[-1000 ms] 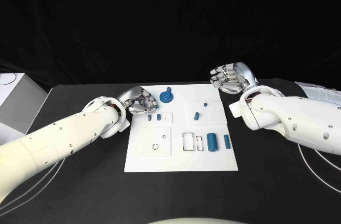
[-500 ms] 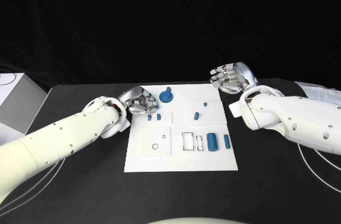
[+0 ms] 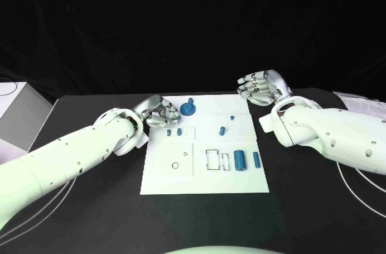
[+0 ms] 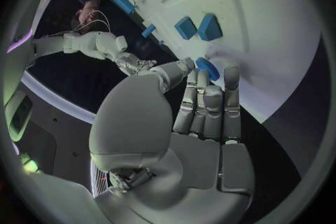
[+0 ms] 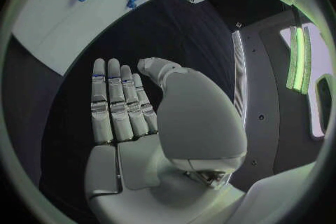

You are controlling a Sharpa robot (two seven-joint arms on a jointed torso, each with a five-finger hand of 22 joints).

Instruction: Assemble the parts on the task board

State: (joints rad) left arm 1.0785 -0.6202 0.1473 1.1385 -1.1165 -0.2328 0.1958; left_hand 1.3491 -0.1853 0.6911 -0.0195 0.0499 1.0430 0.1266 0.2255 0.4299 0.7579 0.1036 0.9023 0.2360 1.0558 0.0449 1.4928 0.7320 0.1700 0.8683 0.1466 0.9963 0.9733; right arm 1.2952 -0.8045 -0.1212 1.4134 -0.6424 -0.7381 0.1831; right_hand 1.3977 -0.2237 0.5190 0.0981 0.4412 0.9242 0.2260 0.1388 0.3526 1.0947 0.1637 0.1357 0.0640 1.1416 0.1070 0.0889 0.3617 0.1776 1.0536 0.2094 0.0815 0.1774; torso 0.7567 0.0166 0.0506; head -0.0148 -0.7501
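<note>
On the flat white rectangular task board at the middle of the black table, two tall blue cylinders stand nearest, four small blue pegs mid-board, and one round blue gear-like piece at the far edge. The silver left hand, fingers loosely apart, hovers beside that piece holding a small blue part; the silver right hand hangs open-fingered and empty beyond the board's far right corner.

From my station the task board reads as smooth matt white plastic. I see the parts as blue plastic with a soft sheen. The counter looks matt black. My left hand and right hand look like brushed silver metal, and both arms wear glossy white shells.
</note>
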